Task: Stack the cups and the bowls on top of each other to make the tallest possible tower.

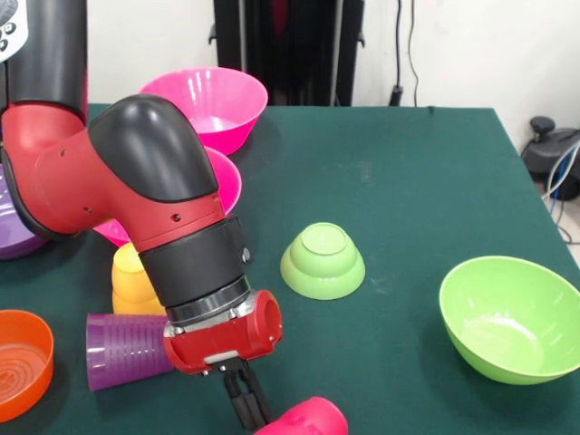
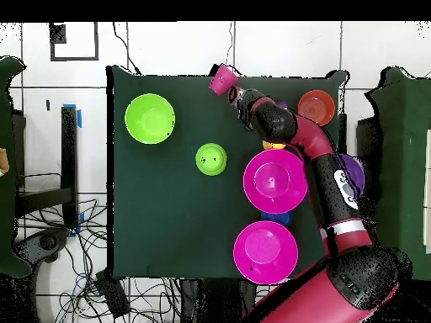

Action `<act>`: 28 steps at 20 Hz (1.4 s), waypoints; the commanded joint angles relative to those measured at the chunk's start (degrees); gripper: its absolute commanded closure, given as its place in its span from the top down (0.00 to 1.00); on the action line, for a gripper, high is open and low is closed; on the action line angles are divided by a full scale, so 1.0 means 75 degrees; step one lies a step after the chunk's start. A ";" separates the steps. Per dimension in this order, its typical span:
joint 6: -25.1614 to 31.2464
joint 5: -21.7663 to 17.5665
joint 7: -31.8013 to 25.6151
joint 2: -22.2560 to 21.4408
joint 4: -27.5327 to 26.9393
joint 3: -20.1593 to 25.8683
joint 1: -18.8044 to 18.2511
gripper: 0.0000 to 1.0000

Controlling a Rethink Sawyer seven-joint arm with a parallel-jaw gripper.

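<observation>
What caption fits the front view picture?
Gripper beside a hot pink cup, near a tipped purple cup and upside-down green bowl.

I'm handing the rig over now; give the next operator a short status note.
Hand: low at the table's edge, at the hot pink plastic cup; grip unclear.
Purple ridged cup lies on its side; yellow-orange cup inverted beside it.
Small green bowl upside down mid-table; large lime bowl, shallow orange bowl and two hot pink bowls upright, separate.
Nothing visibly stacked; the whole tower is left.
</observation>
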 commanded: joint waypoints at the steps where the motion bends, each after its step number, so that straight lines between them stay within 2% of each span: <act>1: -0.0179 -0.0586 -0.1603 0.0053 -0.0081 -0.0140 0.0024 1.00; 6: -0.0061 -0.0567 -0.1656 0.0036 -0.0066 -0.0165 0.0006 1.00; 9: 0.0705 -0.0444 -0.2058 0.0009 -0.0188 -0.0300 0.0026 1.00; 15: 0.1672 -0.0268 -0.2707 -0.0231 -0.0293 -0.0265 -0.0091 1.00; 24: 0.1700 -0.0368 -0.2563 -0.0154 -0.0421 -0.0219 -0.0041 1.00; 28: 0.1801 -0.0399 -0.2262 -0.0226 -0.0551 -0.0398 0.0127 1.00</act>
